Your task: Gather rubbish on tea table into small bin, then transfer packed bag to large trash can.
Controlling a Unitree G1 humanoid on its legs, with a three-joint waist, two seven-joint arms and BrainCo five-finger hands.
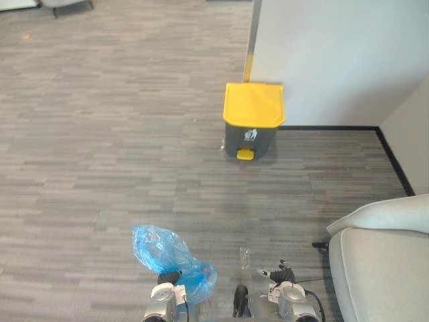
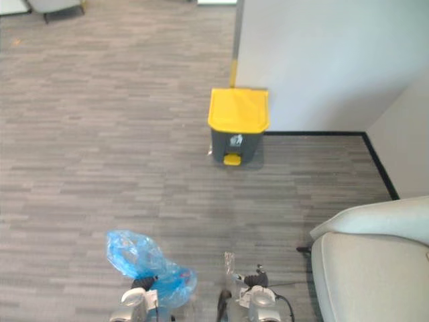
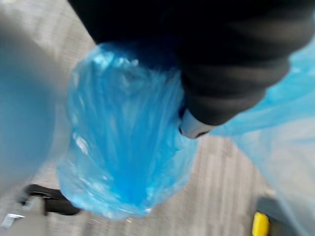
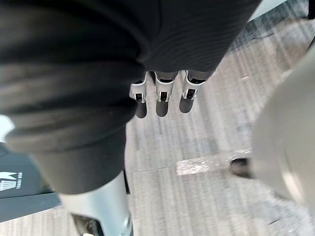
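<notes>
A crumpled blue rubbish bag (image 1: 163, 251) hangs just above the grey carpet at the lower left, and my left hand (image 1: 165, 294) is shut on its gathered top. Close up, the blue bag (image 3: 123, 147) bulges past the hand's dark cover, with one silver fingertip (image 3: 193, 129) pressed against the plastic. The large trash can (image 1: 252, 122), grey with a shut yellow lid and a yellow pedal, stands ahead against the white wall, well apart from both hands. My right hand (image 1: 285, 290) is low at the bottom edge, its fingers (image 4: 161, 94) relaxed over bare carpet and holding nothing.
A light grey armchair (image 1: 383, 263) takes up the lower right corner, close beside my right hand. A white wall (image 1: 335, 60) with a black skirting strip runs behind the can. A thin clear plastic strip (image 1: 244, 260) lies flat on the carpet between my hands.
</notes>
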